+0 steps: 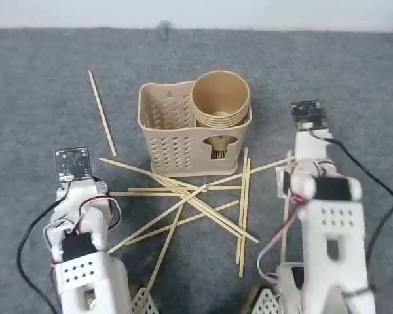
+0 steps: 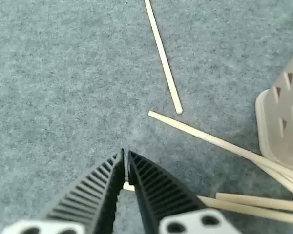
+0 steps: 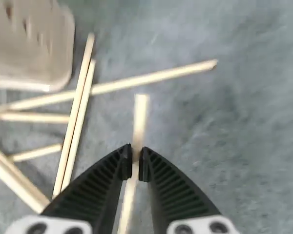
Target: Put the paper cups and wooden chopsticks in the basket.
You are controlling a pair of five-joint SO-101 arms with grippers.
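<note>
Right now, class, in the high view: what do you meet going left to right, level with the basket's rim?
Lone chopstick → basket → right arm.

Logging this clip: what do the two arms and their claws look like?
The left arm and right arm are white plastic with dotted vent holes, each with a small dark circuit board at the wrist. Black cables and thin red and white wires loop alongside. The left claw and right claw have black tapered fingers with triangular ribbing on white bases.
</note>
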